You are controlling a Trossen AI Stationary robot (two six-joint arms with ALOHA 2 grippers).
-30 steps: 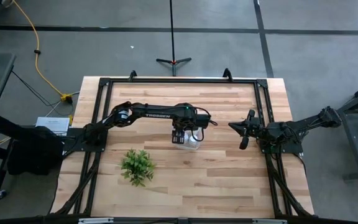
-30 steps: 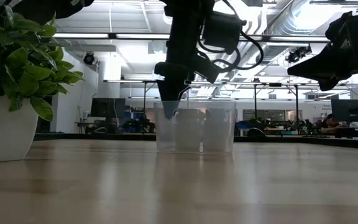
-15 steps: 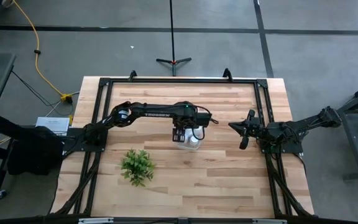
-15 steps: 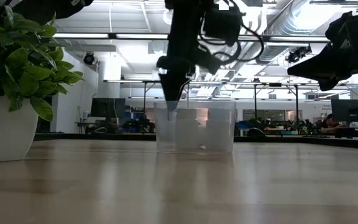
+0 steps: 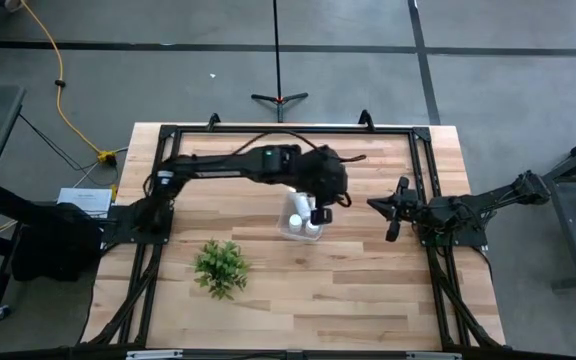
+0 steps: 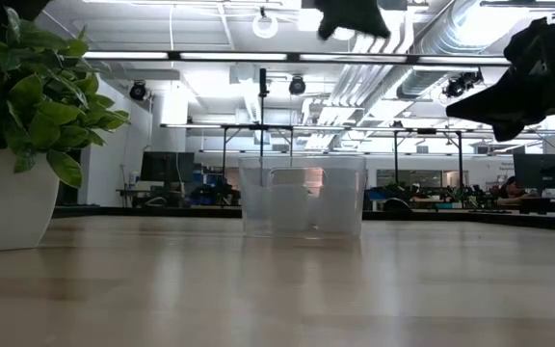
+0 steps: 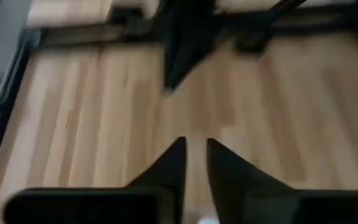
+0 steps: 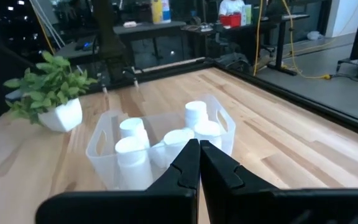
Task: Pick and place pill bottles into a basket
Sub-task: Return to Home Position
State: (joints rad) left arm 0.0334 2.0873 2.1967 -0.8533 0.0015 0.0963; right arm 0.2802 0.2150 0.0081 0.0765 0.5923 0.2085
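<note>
**Pill bottles sit in the clear bin while both arms hang off it**

At the left of the wooden table (image 5: 368,290) we see a small green leafy plant (image 5: 220,266) in a white pot, well apart from everything else.

The left arm reaches from the left edge across the far half of the table. The left gripper (image 7: 195,145) hangs high over the table, beside the basket's far right side. In the low view only a dark part of this arm shows, at the very top, well above the basket's rim. Its two fingers (image 7: 171,167) stand a narrow gap apart, with nothing between them.

The basket (image 8: 102,149), a clear bin with rounded corners, sits near the middle of the table, to the right of the plant. Most of the pill bottles (image 8: 131,153) stand upright inside it, but one lies on its side. From the right wrist view we count five white caps, packed close together. We cannot tell whether more lie hidden behind them.

The right gripper (image 8: 199,148) waits off to the right, clear of the tabletop and well apart from the basket, pointing toward it. Its fingers are pressed together and hold nothing.
</note>
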